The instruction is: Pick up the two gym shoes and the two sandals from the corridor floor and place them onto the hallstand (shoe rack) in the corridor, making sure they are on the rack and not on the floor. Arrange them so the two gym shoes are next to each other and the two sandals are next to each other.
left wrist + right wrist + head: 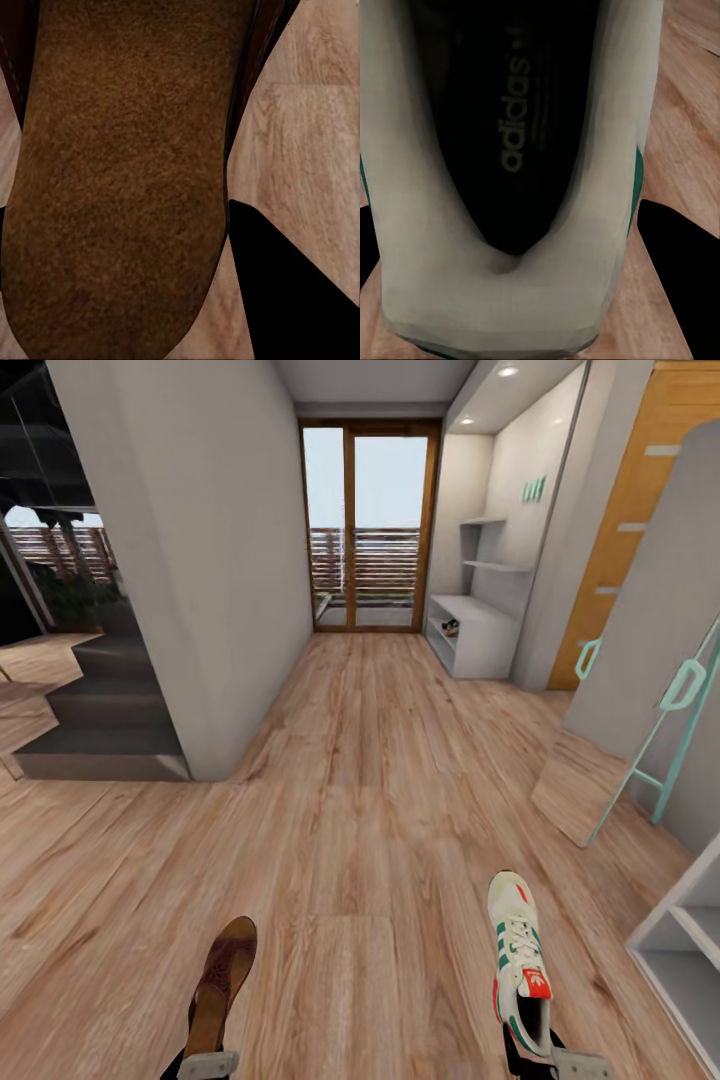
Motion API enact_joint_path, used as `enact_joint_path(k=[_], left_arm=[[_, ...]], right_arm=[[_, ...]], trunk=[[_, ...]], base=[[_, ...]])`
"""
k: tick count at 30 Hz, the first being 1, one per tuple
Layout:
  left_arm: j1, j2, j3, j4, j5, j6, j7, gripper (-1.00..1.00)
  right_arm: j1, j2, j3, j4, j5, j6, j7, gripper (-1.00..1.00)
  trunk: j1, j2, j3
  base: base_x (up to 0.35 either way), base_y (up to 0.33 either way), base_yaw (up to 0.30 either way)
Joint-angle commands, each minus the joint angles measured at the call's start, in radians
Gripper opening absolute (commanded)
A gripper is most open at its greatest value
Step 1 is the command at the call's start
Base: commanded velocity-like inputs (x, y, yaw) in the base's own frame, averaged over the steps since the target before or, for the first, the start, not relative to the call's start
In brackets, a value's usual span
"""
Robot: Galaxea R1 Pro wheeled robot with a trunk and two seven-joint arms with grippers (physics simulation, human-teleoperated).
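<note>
I counted one brown sandal [224,970] and one white sneaker [521,965] out in front of me, each carried by one of my two grippers, left [207,1065] and right [560,1066]. Down the corridor stood one pale-grey shoe rack [478,625] with two stepped wall shelves [495,543] above it. One small item sat on its lower shelf, too small to identify.
</note>
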Motion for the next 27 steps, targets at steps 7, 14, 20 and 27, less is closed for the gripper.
enact_joint_path(k=[7,14,20,27], left_arm=[[-0.001,0.000,0.006,0.001,-0.013,-0.003,0.003,-1.00],[-0.001,0.000,0.006,0.001,-0.013,-0.003,0.003,-1.00],[-0.001,0.001,0.006,-0.001,-0.013,-0.003,0.003,-1.00],[-0.001,0.000,0.005,0.000,-0.014,-0.004,0.003,-1.00]], right_arm=[[-0.001,0.000,-0.009,0.001,0.007,-0.003,0.004,-1.00],[-0.001,0.000,-0.009,0.001,0.007,-0.003,0.004,-1.00],[-0.001,0.000,-0.009,0.001,0.007,-0.003,0.003,-1.00],[-0.001,0.000,-0.009,0.001,0.007,-0.003,0.002,-1.00]], trunk=[[0.000,0.000,-0.001],[0.000,0.000,-0.001],[0.000,0.000,-0.001],[0.000,0.000,-0.001]], base=[[0.337,0.000,0.000],[0.337,0.000,0.000],[0.337,0.000,0.000],[0.337,0.000,0.000]])
